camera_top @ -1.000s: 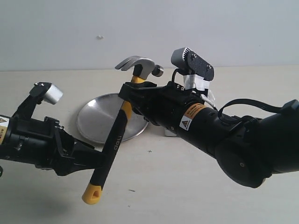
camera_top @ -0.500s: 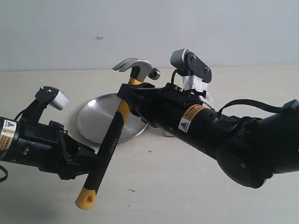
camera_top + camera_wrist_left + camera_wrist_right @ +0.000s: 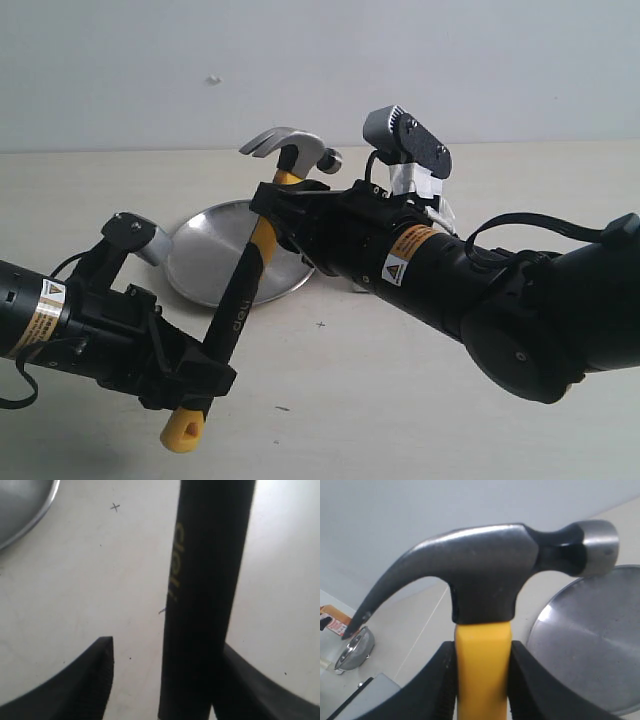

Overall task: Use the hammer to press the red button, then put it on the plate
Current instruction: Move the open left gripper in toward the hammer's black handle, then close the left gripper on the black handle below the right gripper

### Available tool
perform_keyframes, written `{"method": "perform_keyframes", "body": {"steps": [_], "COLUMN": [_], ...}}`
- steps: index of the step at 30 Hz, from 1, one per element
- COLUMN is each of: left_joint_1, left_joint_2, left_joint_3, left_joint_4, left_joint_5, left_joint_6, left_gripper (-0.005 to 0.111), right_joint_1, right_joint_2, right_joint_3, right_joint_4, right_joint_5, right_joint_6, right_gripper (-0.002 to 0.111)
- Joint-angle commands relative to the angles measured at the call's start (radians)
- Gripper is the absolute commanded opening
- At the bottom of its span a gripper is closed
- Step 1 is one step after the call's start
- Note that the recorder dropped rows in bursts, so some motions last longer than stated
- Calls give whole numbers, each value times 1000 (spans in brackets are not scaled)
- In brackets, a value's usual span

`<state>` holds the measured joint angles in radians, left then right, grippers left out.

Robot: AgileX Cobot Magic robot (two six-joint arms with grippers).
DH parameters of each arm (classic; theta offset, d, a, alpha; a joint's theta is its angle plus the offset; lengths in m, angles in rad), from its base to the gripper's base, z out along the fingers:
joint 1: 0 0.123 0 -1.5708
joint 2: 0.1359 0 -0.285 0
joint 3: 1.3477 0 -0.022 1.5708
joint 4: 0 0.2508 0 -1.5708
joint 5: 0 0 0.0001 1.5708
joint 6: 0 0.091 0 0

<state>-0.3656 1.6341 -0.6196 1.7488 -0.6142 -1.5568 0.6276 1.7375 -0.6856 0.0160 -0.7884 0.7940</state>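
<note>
The hammer [image 3: 240,300] hangs tilted over the table, its steel head [image 3: 490,575] up and its yellow looped end [image 3: 183,430] low. My right gripper [image 3: 275,200] is shut on its yellow neck just under the head [image 3: 482,680]. My left gripper [image 3: 200,375] stands open around the black lower handle [image 3: 205,605]: one finger touches it, the other finger [image 3: 95,680] stands apart with table showing between. Behind the handle the silver plate [image 3: 205,265] lies on the table; its rim shows in the left wrist view [image 3: 25,510]. The red button is hidden.
The bulky right arm [image 3: 480,290] covers the table's middle right. A white and grey piece [image 3: 362,286] peeks out under it beside the plate. The pale wall [image 3: 320,70] closes the back. Bare tabletop [image 3: 350,400] lies in front.
My left arm has moved right and down along the handle toward its yellow end. The hammer's lower end has swung slightly left and down. The right gripper keeps its hold.
</note>
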Motion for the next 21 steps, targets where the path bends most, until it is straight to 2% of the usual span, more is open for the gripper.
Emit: {"method": "perform_keyframes", "body": {"steps": [1, 21], "left_joint_1": [-6, -6], "left_joint_2": [6, 6], "left_joint_3": [-7, -12], "left_joint_4": [-4, -34], "left_joint_5": [11, -31], "left_joint_6": [16, 16], "left_gripper": [54, 54], "right_joint_1": [0, 0], "right_joint_2": [-11, -11], "right_joint_3": [-9, -9], "right_joint_4": [-26, -28], "right_joint_5": [-44, -49], "right_joint_6": [-6, -4], "right_gripper": [0, 0]}}
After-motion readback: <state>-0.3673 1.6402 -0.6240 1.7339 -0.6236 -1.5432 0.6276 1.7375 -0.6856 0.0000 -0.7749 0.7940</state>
